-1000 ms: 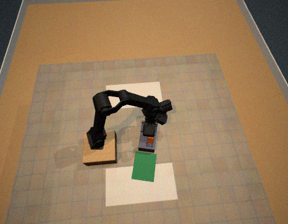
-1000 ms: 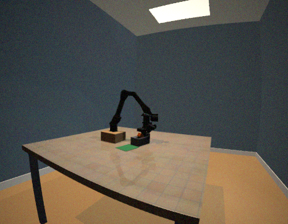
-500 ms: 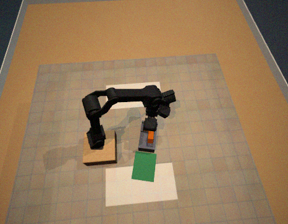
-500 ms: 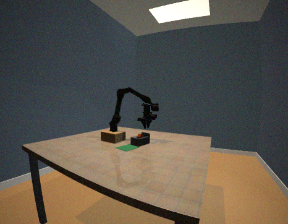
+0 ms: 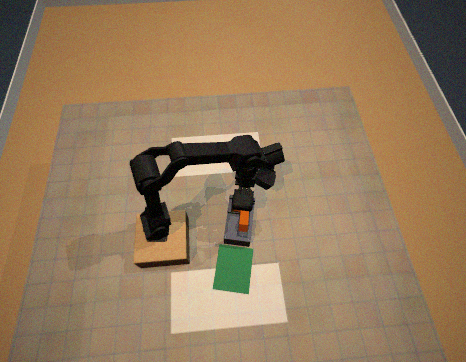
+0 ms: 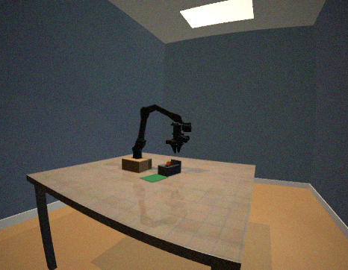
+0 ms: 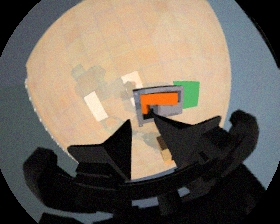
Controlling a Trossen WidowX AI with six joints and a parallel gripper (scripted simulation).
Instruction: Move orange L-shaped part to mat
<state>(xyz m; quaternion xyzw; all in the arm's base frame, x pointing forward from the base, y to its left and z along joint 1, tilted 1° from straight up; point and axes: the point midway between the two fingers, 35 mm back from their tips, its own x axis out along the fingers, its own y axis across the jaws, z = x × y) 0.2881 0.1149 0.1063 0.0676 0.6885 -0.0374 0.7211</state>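
The gripper (image 6: 177,148) hangs well above the tray (image 6: 169,170), fingers half-spread on nothing, while the part (image 5: 244,220) lies in its pocket, one end seemingly tipped up for pinching.

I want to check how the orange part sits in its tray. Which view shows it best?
The wrist view: the orange part shows largest inside the grey tray. The top view shows it small, partly behind the gripper. The exterior view is distant, catching just an orange speck over the tray wall.
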